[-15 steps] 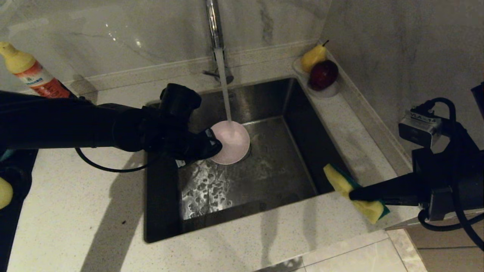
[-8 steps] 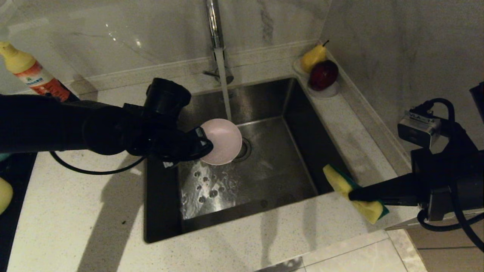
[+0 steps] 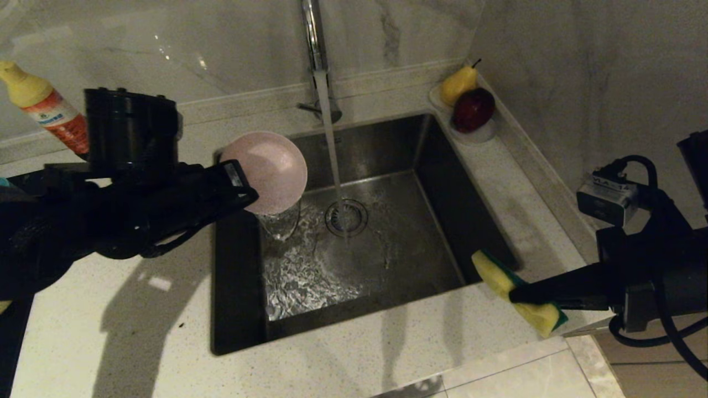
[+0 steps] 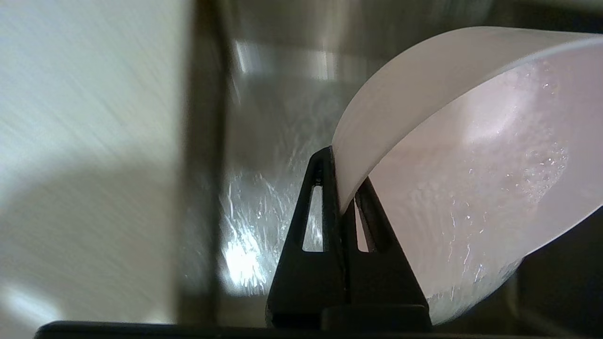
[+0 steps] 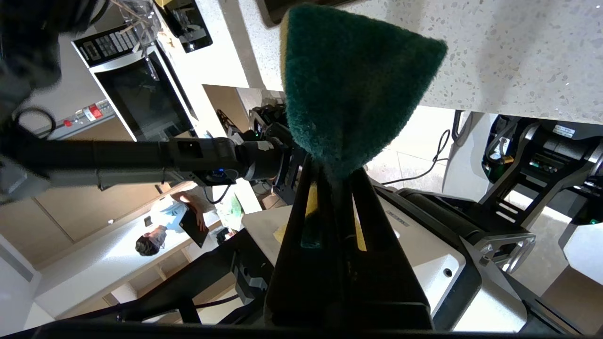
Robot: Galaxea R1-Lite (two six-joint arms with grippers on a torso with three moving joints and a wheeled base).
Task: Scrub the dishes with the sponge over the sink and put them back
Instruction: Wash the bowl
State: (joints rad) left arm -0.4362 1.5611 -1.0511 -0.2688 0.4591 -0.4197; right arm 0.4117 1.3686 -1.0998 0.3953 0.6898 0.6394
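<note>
Jaws clamp the pink bowl [image 3: 265, 170] and sponge [image 3: 517, 293]; the arm hides the bowl's held rim.

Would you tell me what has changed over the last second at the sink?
The left gripper, shut on the pink bowl, lifted it out of the tap stream toward the sink's left edge, tipping water out. The right gripper kept the sponge at the right rim.
</note>
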